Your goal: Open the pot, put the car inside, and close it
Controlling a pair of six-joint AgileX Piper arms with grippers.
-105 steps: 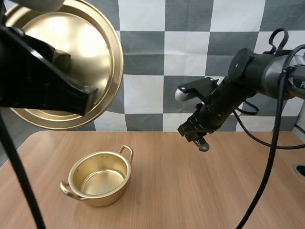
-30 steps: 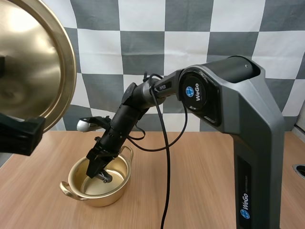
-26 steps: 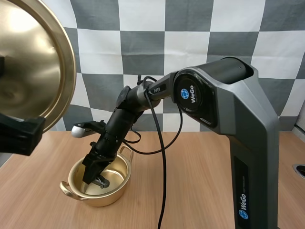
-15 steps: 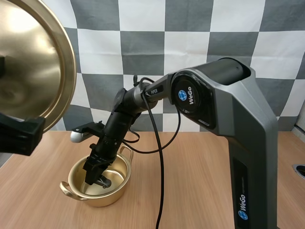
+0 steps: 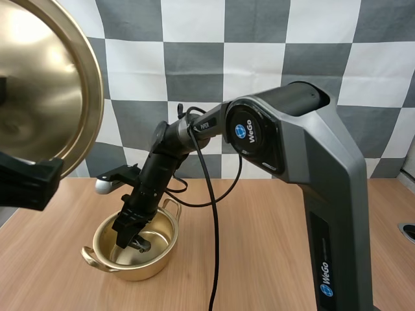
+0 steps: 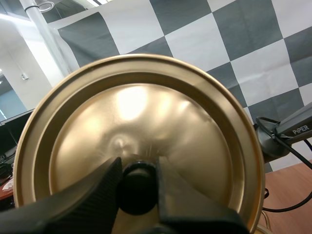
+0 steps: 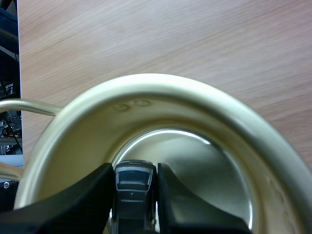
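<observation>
While right end effector (image 7: 134, 168) grips it | car (image 7: 132, 185): small, dark grey

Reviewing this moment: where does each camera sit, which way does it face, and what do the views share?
High view: behind and above the bases, facing forward and down over the table; both arms show, the right gripper inside the pot.
Left wrist view: on the left arm, facing the raised lid; the left gripper pinches its knob.
Right wrist view: on the right arm, looking down into the pot; the right gripper pinches the car.
Shared: high and left wrist views show the lid; high and right wrist views show the pot.
</observation>
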